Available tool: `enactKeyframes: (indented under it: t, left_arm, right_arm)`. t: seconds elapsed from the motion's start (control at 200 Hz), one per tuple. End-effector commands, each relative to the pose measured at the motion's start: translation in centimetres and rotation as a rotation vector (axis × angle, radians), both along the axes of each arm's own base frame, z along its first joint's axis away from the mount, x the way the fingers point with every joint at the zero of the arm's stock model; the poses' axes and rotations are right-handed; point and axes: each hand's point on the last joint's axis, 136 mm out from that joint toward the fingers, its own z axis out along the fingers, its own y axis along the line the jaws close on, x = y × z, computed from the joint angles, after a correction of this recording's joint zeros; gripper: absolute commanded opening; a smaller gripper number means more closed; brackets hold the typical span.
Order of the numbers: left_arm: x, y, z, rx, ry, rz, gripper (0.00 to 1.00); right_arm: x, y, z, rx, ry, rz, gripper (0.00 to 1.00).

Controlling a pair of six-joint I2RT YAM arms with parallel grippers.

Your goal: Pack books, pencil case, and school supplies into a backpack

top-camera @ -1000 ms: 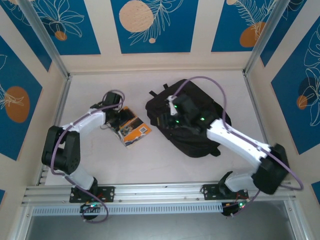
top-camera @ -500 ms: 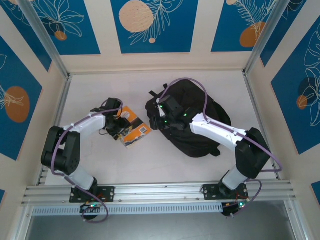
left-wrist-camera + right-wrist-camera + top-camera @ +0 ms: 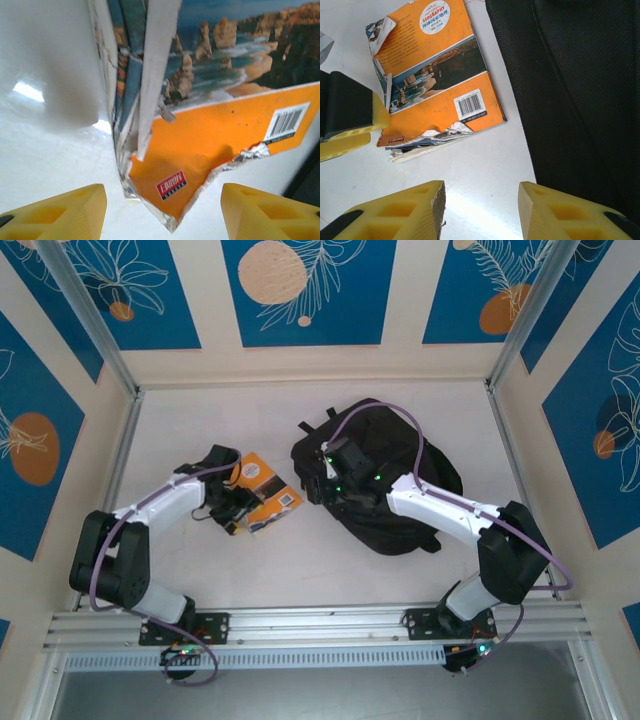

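Left of the backpack (image 3: 580, 100), my left pincer (image 3: 163, 202), jaws apart, straddles the torn corner of the orange book (image 3: 435, 85) to pinch it; my right pincer (image 3: 481, 192) hangs apart, empty

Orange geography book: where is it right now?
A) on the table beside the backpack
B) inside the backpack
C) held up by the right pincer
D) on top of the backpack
A: the orange geography book lies on the white table, just outside the black backpack, while the right pincer hangs open and empty above the strip of table between them.
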Motion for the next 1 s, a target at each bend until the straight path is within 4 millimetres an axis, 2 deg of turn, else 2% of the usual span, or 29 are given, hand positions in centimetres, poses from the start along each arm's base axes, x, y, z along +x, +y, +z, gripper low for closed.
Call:
enactKeyframes:
  t: [0.0, 0.185, 0.415, 0.51, 0.605, 0.66, 0.855, 0.995]
  left_arm:
    - [-1.6, -1.0, -0.3, -0.041, 0.055, 0.013, 0.60]
    - [-2.0, -1.9, -1.3, -0.054, 0.086, 0.005, 0.59]
    - [-1.5, -1.3, -2.1, -0.010, 0.065, 0.020, 0.50]
    - [-0.7, -1.4, -2.7, 0.001, 0.047, 0.013, 0.36]
    - [-0.8, -1.4, -3.7, 0.013, 0.077, 0.000, 0.11]
    - [-1.1, -1.6, -4.0, 0.005, 0.090, -0.018, 0.00]
    - [-2.9, -0.6, -3.1, 0.036, 0.064, -0.141, 0.00]
    - [-6.0, 0.0, -3.1, 0.037, 0.097, -0.250, 0.00]
  right_arm:
    - [0.3, -0.2, 0.5, 0.021, -0.015, -0.021, 0.43]
    - [0.0, -0.7, 0.1, 0.015, -0.009, -0.029, 0.44]
    - [-0.4, -1.1, -0.2, 0.033, 0.002, -0.043, 0.43]
    - [-0.5, -1.0, -0.4, 0.038, 0.012, -0.043, 0.43]
    - [-0.6, -0.8, -0.4, 0.041, 0.013, -0.041, 0.42]
    - [-0.7, -0.7, -0.3, 0.038, 0.009, -0.035, 0.42]
    - [-1.2, 0.0, -0.3, 0.007, -0.004, 0.014, 0.42]
    - [-1.1, 1.1, -0.4, 0.003, 0.001, 0.045, 0.42]
